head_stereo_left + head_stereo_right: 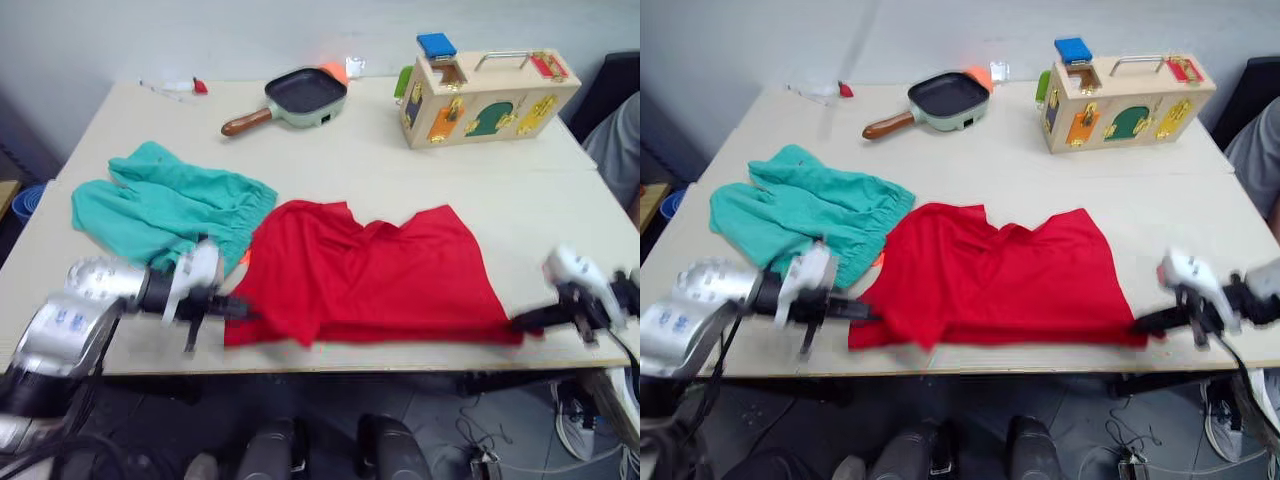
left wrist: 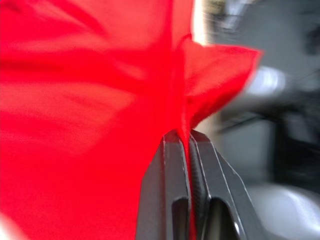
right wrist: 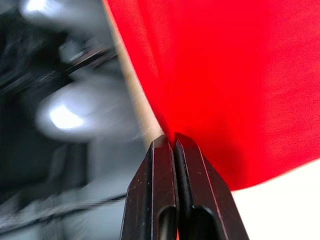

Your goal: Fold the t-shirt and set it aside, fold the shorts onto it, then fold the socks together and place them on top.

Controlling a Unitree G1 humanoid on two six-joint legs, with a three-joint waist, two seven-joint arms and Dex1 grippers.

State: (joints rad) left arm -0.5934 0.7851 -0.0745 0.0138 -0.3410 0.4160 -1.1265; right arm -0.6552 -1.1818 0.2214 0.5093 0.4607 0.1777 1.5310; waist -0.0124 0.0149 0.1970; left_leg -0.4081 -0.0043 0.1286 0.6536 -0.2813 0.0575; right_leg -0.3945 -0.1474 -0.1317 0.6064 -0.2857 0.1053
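Note:
The red t-shirt [image 1: 370, 270] lies spread across the front middle of the table, its near hem along the front edge. My left gripper [image 1: 240, 312] is shut on the shirt's near left corner. In the left wrist view the cloth [image 2: 90, 100] is pinched between the two black fingers. My right gripper [image 1: 518, 322] is shut on the near right corner, with red fabric [image 3: 225, 75] caught between its fingers. The teal shorts [image 1: 165, 205] lie crumpled at the left, touching the shirt's left edge. The socks are out of view.
A small green pan [image 1: 300, 97] with a brown handle sits at the back middle. A wooden latch box [image 1: 485, 98] stands at the back right. A small red item [image 1: 201, 87] lies at the back left. A person [image 1: 615, 150] is at the right edge.

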